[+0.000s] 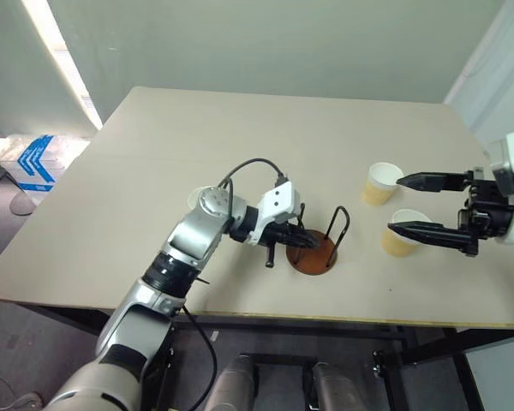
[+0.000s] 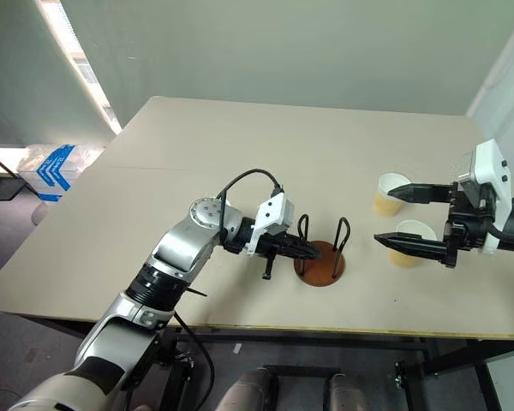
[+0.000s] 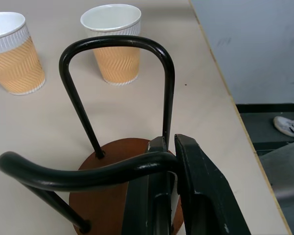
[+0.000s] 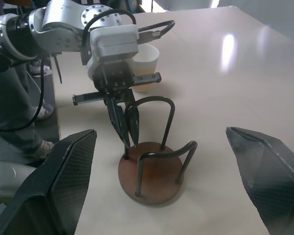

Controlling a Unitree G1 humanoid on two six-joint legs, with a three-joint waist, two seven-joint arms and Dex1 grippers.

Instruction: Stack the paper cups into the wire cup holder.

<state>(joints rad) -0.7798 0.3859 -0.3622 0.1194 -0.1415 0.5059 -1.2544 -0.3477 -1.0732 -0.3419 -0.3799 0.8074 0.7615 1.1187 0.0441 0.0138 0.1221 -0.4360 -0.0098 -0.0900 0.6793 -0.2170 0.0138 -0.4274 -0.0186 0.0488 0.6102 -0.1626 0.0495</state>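
Beige tabletop stretches out before a pale wall, with grey floor and a blue-and-white box off to the robot's left. Reaching in from the left, the left arm bends at the elbow and points its wrist toward the right, slightly downward. The left gripper has its fingers drawn nearly together, clamped on one wire loop of the wire cup holder, which stands near the table's front edge. On the right, the right gripper is held level above the table, pointing left, its fingers spread wide apart with nothing between them. Two paper cups stand upright just beside those fingertips; a third cup sits behind the left wrist.
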